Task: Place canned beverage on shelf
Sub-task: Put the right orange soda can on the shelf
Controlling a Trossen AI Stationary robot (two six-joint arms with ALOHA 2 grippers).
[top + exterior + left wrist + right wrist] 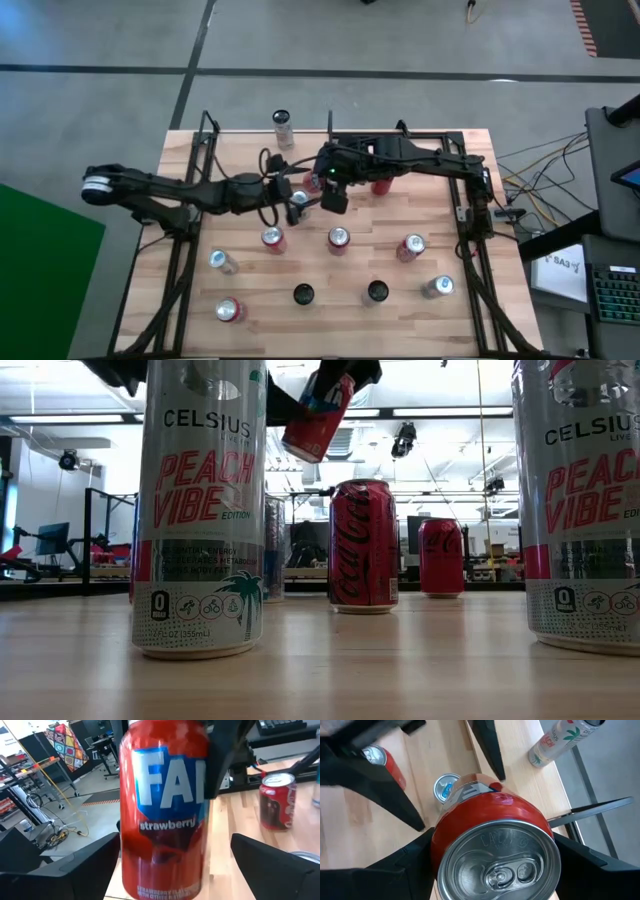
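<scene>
Hanging above the shelf (400,290), the strawberry can (485,820) is clamped by the right gripper (490,855), while the left gripper (165,865) is spread wide around it, seemingly so the handover can be completed.

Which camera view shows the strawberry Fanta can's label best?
The left wrist view: the Fanta can fills it, label readable. The right wrist view shows its top, the low view shows it tilted aloft, and the high view shows only part of it.

Green panel (40,280), floor cables (540,157), keyboard (612,292)
</scene>
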